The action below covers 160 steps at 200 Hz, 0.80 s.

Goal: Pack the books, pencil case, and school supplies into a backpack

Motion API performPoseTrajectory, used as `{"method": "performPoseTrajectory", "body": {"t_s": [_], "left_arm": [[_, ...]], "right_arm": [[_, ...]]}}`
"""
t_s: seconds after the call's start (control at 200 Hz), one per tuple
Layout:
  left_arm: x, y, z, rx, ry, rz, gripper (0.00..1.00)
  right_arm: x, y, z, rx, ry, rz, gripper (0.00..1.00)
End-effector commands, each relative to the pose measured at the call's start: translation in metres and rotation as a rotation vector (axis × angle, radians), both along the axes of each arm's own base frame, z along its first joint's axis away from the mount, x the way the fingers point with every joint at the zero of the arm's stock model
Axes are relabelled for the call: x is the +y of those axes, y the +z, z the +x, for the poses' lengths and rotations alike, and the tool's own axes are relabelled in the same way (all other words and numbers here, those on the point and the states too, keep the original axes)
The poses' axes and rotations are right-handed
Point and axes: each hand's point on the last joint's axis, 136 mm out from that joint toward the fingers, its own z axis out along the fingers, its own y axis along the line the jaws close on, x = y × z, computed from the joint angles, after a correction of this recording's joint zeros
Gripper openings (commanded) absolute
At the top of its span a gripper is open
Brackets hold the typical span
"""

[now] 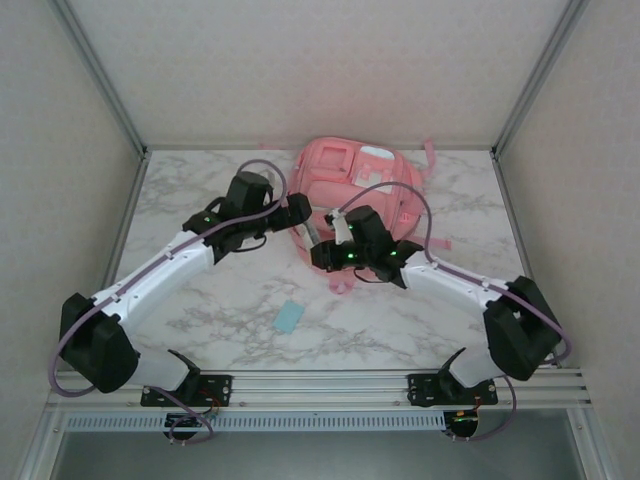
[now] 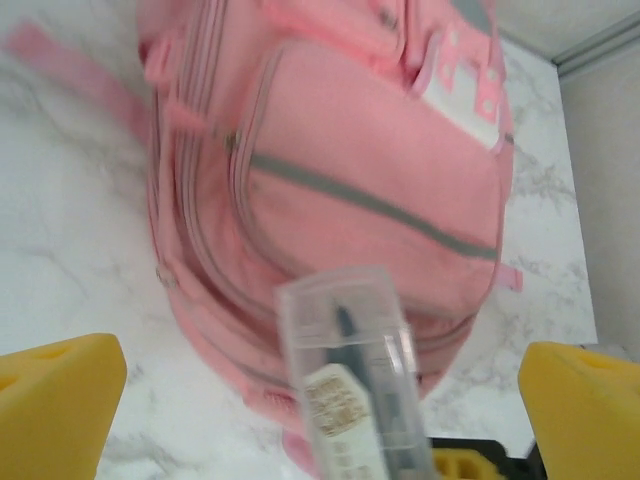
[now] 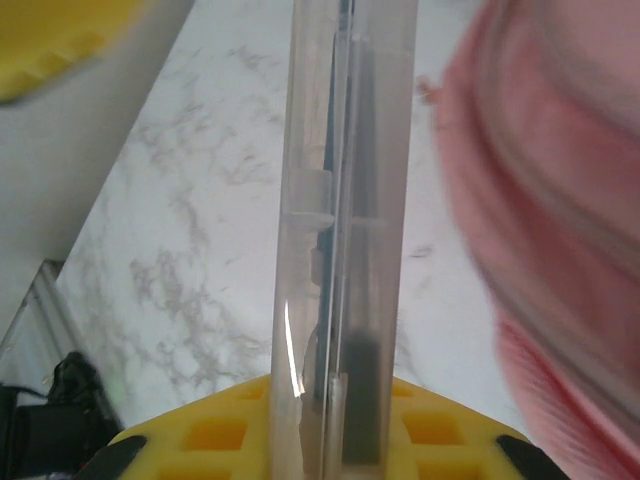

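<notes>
Wide marble table [image 1: 200, 300] under both arms, and the big pink backpack [image 1: 350, 175] lies at the far middle of it, straps trailing off its far right side. From the left wrist its front pocket faces us with a grey zip line running across, and what is inside the bag cannot be told from here. The left gripper [image 1: 300, 212] hangs right at the backpack's near left edge, its yellow fingers [image 2: 55, 400] spread wide to either side of the frame, released, touching nothing. The right gripper [image 1: 328, 240] sits just beside it at the bag's near edge, and it has the goods: its jaws are clenched on the clear case [image 2: 345, 390], which stands between the left gripper's open fingers without touching either one. Look inside that case: a dark, pen-like stick runs along its length and a pale printed label sits low in it. From the right wrist the case rises straight up the middle from the yellow pad [image 3: 220, 435], backpack close on its right. Smallest of all, the light-blue block [image 1: 289, 317] lies flat on the bare marble, nearer the arm bases, well apart from the bag
</notes>
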Motion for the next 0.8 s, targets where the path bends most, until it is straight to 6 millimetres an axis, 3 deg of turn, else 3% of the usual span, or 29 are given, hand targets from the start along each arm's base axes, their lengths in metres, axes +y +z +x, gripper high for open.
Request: {"method": "performPoseTrajectory", "body": {"t_s": [0.0, 0.105, 0.23, 0.375, 0.546, 0.796], "left_arm": [[0.011, -0.007, 0.012, -0.090, -0.078, 0.286, 1.00], [-0.005, -0.017, 0.019, -0.139, -0.179, 0.468, 0.98], [-0.041, -0.036, 0.018, -0.183, -0.350, 0.626, 0.96], [-0.081, -0.056, 0.015, -0.218, -0.503, 0.707, 0.97], [-0.118, -0.085, 0.004, -0.246, -0.710, 0.760, 0.97], [-0.129, -0.114, 0.018, -0.241, -0.804, 0.871, 0.94]], "right_arm": [[-0.055, -0.004, 0.014, -0.003, -0.172, -0.128, 0.10], [-0.105, -0.003, 0.021, 0.033, -0.319, -0.185, 0.11], [-0.156, 0.003, 0.024, 0.053, -0.462, -0.197, 0.12], [-0.197, 0.007, 0.021, 0.073, -0.570, -0.215, 0.13], [-0.223, 0.011, 0.016, 0.087, -0.639, -0.194, 0.13], [-0.234, 0.010, 0.010, 0.102, -0.679, -0.161, 0.13]]}}
